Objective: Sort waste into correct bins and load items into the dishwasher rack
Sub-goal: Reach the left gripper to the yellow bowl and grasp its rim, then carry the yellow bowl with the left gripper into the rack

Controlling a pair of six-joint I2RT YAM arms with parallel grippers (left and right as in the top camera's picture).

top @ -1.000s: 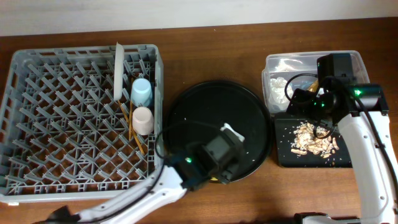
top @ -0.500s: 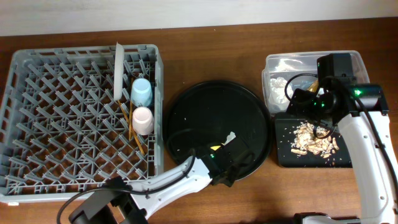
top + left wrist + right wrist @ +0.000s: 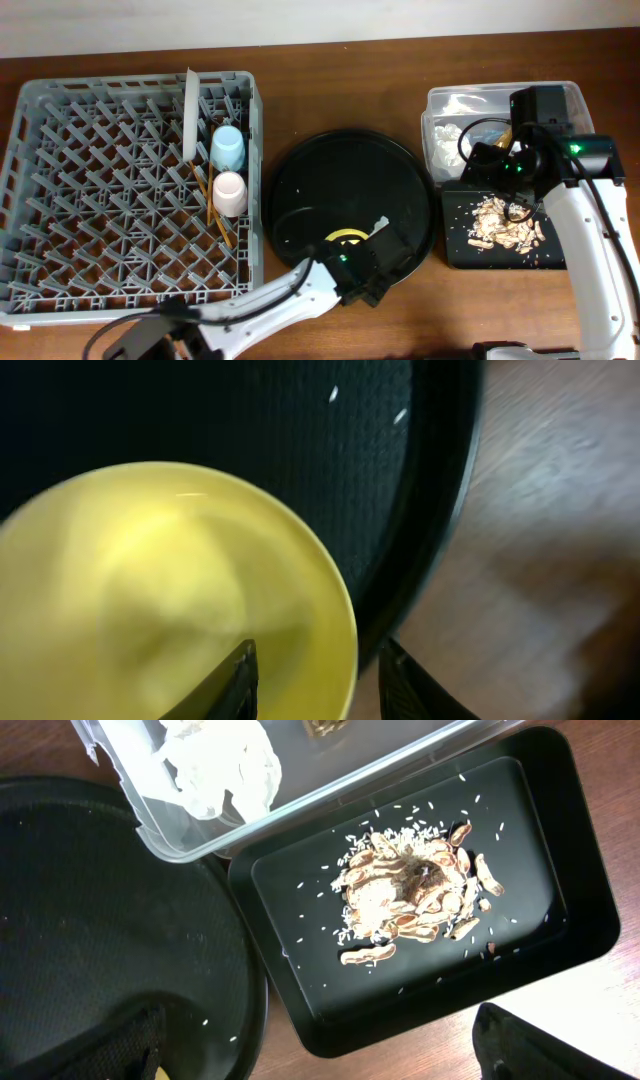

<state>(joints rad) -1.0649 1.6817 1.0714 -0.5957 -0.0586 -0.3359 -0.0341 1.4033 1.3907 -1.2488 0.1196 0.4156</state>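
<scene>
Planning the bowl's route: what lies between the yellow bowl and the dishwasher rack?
Overhead view: from the yellow bowl, round black tray floor and rim, then at most a thin sliver of table.

A large round black tray (image 3: 340, 180) sits near the middle of a brown wooden table (image 3: 330, 90), lying flat on the bare wood. Seen close up from the left wrist, its floor has a fine woven texture and a raised, smooth rim, and a few small white specks (image 3: 333, 394) lie scattered on it. The right wrist view shows its curved edge with a couple more such specks. A pale wall (image 3: 300, 20) runs along the table's far edge.
</scene>
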